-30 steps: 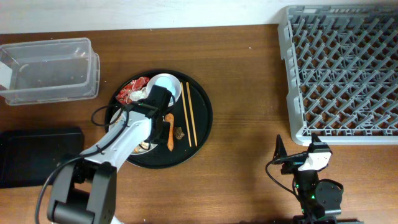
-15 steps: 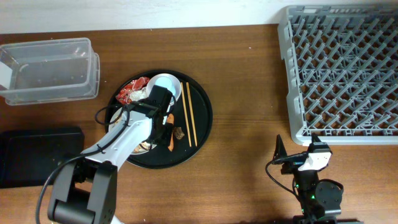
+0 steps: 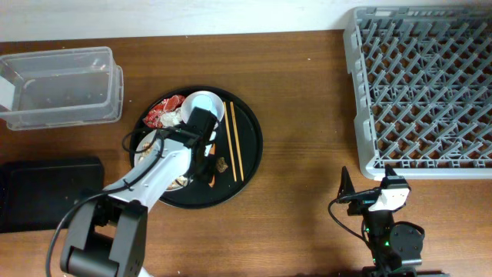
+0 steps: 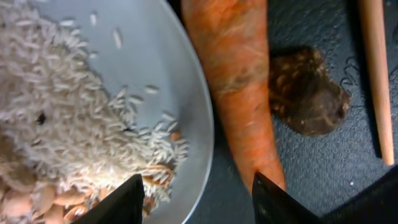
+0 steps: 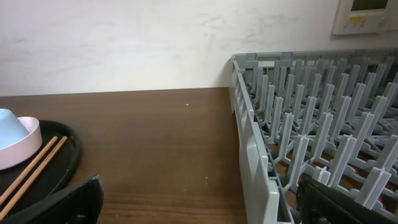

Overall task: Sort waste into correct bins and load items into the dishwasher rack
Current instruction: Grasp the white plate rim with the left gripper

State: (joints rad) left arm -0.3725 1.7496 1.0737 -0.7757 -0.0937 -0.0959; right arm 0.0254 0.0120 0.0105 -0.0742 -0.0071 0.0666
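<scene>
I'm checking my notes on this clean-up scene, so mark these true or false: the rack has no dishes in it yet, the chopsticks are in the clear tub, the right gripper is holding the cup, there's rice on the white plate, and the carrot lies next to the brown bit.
1. No dishes stand in the dishwasher rack yet: true.
2. The chopsticks are in the clear tub: false. They lie on the black tray.
3. The right gripper holds the cup: false. It is open and holds nothing.
4. Rice lies on the white plate: true.
5. The carrot lies next to the brown bit: true.
</scene>
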